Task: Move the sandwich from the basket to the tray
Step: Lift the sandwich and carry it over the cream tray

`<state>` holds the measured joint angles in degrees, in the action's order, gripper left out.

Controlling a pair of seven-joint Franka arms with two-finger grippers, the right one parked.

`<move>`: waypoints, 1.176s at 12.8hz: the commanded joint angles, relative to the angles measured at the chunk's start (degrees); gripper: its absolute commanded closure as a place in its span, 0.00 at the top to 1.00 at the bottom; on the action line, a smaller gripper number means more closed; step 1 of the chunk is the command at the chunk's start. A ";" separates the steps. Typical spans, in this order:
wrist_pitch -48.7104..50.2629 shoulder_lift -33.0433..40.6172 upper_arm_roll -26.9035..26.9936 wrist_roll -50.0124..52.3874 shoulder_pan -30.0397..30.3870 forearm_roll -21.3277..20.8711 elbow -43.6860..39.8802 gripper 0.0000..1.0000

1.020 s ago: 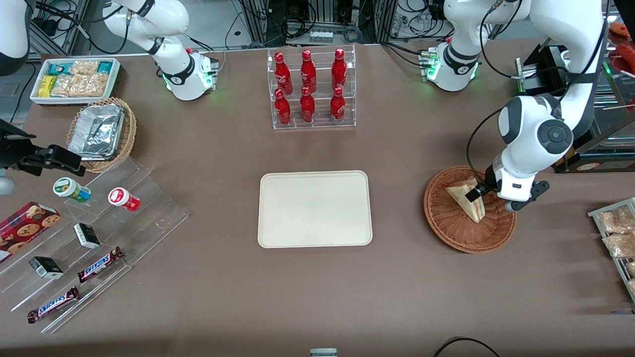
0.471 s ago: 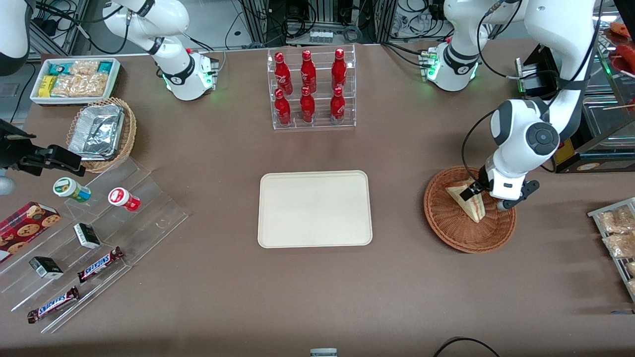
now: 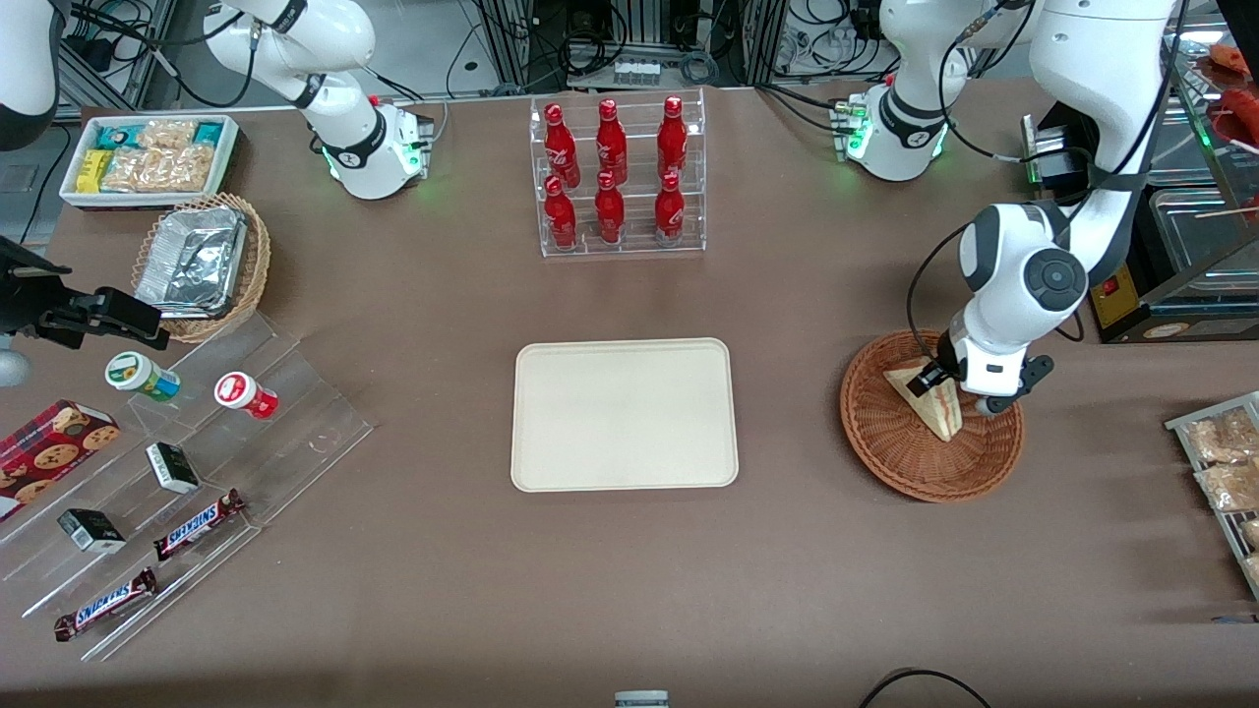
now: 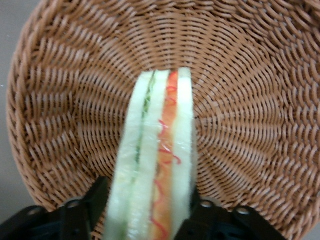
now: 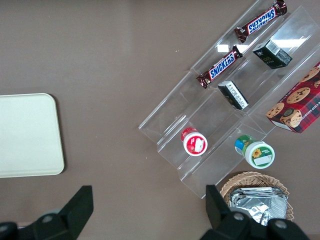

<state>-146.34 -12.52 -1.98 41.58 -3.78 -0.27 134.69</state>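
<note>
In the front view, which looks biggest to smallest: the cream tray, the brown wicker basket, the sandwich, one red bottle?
1. tray
2. basket
3. sandwich, gripped in the end effector inside the basket
4. red bottle; it looks close to the sandwich, so this last pair is unsure.

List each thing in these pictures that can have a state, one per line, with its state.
Triangular white-bread sandwich: on edge in the basket, between the pincer's fingers.
Round reddish-brown wicker basket: holds only the sandwich.
Flat cream rectangular tray: nothing on it.
Left arm's pincer: low in the basket, fingers astride the sandwich.
</note>
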 commanded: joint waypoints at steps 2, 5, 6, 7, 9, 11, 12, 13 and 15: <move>0.08 0.65 0.05 1.23 -1.14 -0.61 -1.97 0.00; 12.43 1.45 0.05 0.26 -3.85 -2.53 -9.68 0.00; 17.79 1.53 -0.04 0.26 -5.00 -4.89 -12.93 0.00; 23.24 1.45 -0.04 0.08 -7.62 -7.44 -16.36 0.00; 26.63 0.57 -0.13 -0.18 -13.42 -8.61 -19.72 0.00; 26.28 -3.19 -0.13 -0.80 -19.31 -8.52 -23.31 0.00; 26.72 -6.26 -0.13 -0.45 -22.55 -8.44 -26.56 0.00; 26.72 -8.55 -0.13 0.08 -24.85 -8.26 -29.02 0.00; 26.63 -12.94 -0.13 0.43 -27.41 -7.47 -33.51 0.00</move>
<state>-121.11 -19.52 -2.97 41.87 -29.06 -7.65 108.22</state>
